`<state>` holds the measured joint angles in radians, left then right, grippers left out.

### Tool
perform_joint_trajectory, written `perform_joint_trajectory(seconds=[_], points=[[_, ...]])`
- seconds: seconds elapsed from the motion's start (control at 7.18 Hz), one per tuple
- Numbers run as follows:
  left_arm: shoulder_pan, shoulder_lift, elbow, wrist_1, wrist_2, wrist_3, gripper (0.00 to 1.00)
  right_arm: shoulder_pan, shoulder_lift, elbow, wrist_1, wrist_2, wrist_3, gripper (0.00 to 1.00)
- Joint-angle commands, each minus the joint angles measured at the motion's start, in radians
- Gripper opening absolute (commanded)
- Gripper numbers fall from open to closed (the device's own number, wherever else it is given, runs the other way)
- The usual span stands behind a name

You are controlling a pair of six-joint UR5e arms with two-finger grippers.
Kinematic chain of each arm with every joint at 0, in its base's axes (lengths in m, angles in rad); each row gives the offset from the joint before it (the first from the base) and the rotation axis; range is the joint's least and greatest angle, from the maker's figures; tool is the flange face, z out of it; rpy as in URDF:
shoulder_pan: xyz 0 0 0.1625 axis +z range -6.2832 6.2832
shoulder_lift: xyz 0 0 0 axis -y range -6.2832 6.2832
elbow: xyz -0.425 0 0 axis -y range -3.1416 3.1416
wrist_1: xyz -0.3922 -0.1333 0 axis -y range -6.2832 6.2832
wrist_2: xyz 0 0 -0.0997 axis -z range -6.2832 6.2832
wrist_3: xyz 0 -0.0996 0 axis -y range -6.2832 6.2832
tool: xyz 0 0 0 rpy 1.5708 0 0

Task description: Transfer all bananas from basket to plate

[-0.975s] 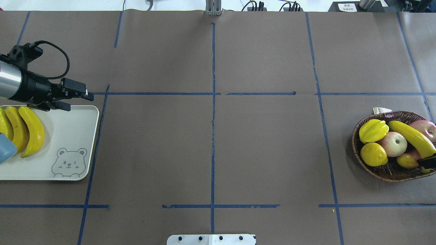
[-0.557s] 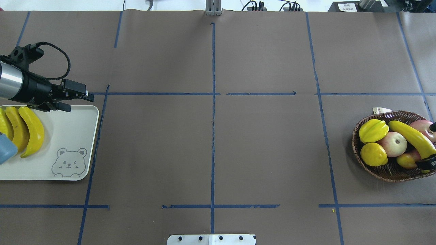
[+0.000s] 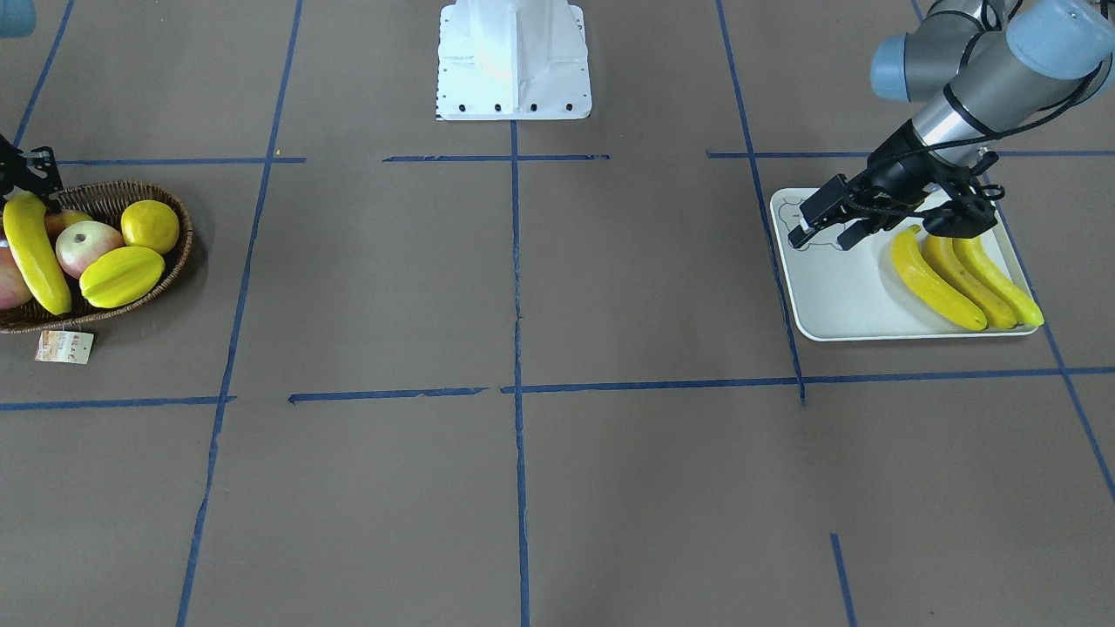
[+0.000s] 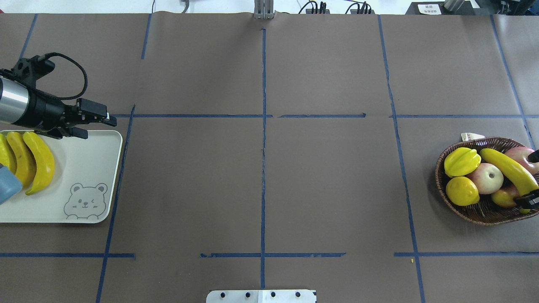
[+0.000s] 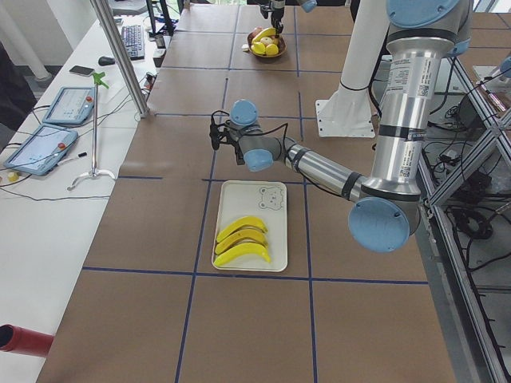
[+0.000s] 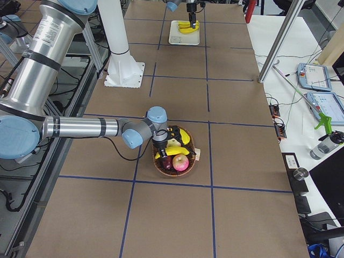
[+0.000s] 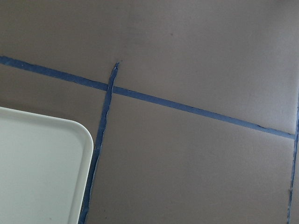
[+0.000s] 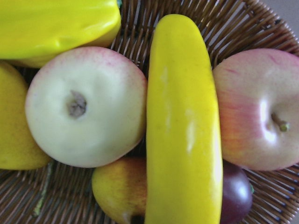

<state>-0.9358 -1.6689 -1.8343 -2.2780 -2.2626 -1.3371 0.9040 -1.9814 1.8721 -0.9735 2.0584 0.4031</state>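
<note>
Three bananas (image 4: 40, 162) lie side by side on the white bear plate (image 4: 84, 160), and they also show in the front view (image 3: 936, 279). One banana (image 4: 509, 170) lies across the fruit in the wicker basket (image 4: 471, 210). It fills the middle of the right wrist view (image 8: 184, 126). My right gripper (image 4: 532, 176) is closing at the view's right edge, with one finger on each side of that banana's near end. My left gripper (image 4: 100, 128) is open and empty above the plate's far corner (image 3: 819, 237).
A starfruit (image 4: 462, 162), a lemon (image 4: 462, 190) and several apples and other fruit (image 4: 486, 177) crowd the basket around the banana. A paper tag (image 4: 471, 136) hangs off the rim. The robot's base plate (image 4: 261, 296) sits at the near edge.
My right gripper has started to close over the basket, and its far finger has come into view beside the banana. My left arm has hardly moved, still open.
</note>
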Motion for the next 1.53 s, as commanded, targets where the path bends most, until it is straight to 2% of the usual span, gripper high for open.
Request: perform_joint_trajectory(seconds=[0.0,0.42,0.56,0.7,0.97,1.11,1.39], points=[[0.0,0.0,-0.005,0.0,0.0,-0.001,1.0,0.009,-0.011,0.039,-0.001,0.003,-0.001,0.07],[0.0,0.0,-0.008,0.0,0.0,-0.002,1.0,0.143,-0.016,0.122,-0.008,0.031,-0.009,0.03],[0.005,-0.003,-0.008,-0.002,-0.003,-0.002,1.0,0.204,-0.001,0.162,-0.051,0.093,-0.009,0.03],[0.006,-0.03,0.0,-0.005,-0.005,-0.001,1.0,0.234,0.042,0.194,-0.118,0.164,-0.01,0.03],[0.014,-0.093,0.004,-0.003,-0.003,-0.002,1.0,0.237,0.171,0.197,-0.151,0.247,0.009,0.03],[0.023,-0.116,0.004,-0.005,-0.005,-0.038,1.0,0.234,0.247,0.194,-0.149,0.276,0.151,0.03],[0.063,-0.169,0.006,0.003,-0.002,-0.106,1.0,0.097,0.399,0.188,-0.137,0.258,0.47,0.05]])
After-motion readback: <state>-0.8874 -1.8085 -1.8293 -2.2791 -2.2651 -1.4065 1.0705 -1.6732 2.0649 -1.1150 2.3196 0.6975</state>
